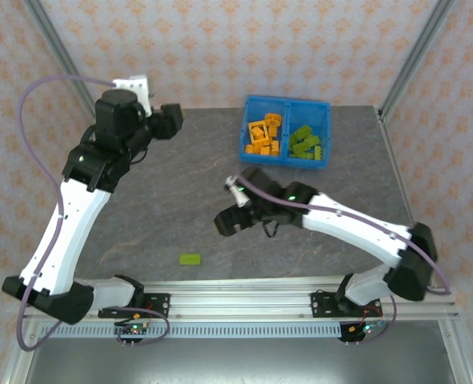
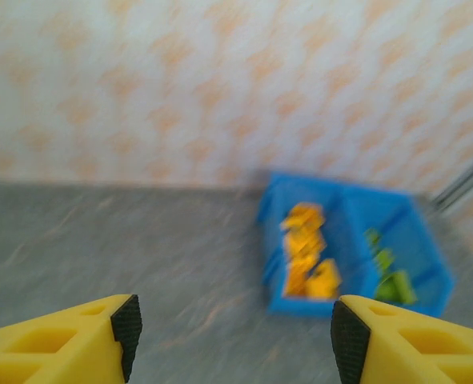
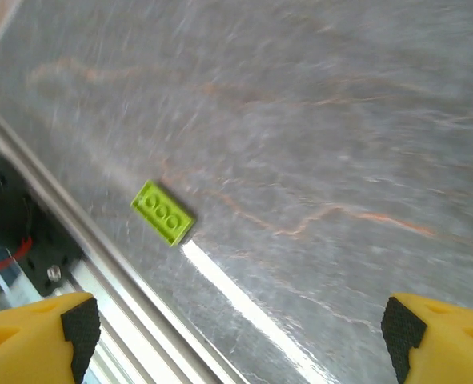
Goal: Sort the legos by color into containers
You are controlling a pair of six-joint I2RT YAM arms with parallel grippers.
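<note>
Green lego point(image 1: 190, 258) lies alone by the near table edge, long side along the edge, it seems. Right gripper point(image 1: 231, 222) hangs near it, a bit farther in and right, fingers wide, holding nothing. Left gripper point(image 1: 173, 120) is far off, fingers apart and holding nothing.

Readable text: none in any view.
Lime green brick point(image 3: 162, 213): round studs on top, any mark on them too small to tell.
Blue bin point(image 1: 284, 162): walls plain, no label legible (the left wrist view of it is blurred).
Wall point(image 1: 220, 48): repeating orange motif, ornament and not lettering.
</note>
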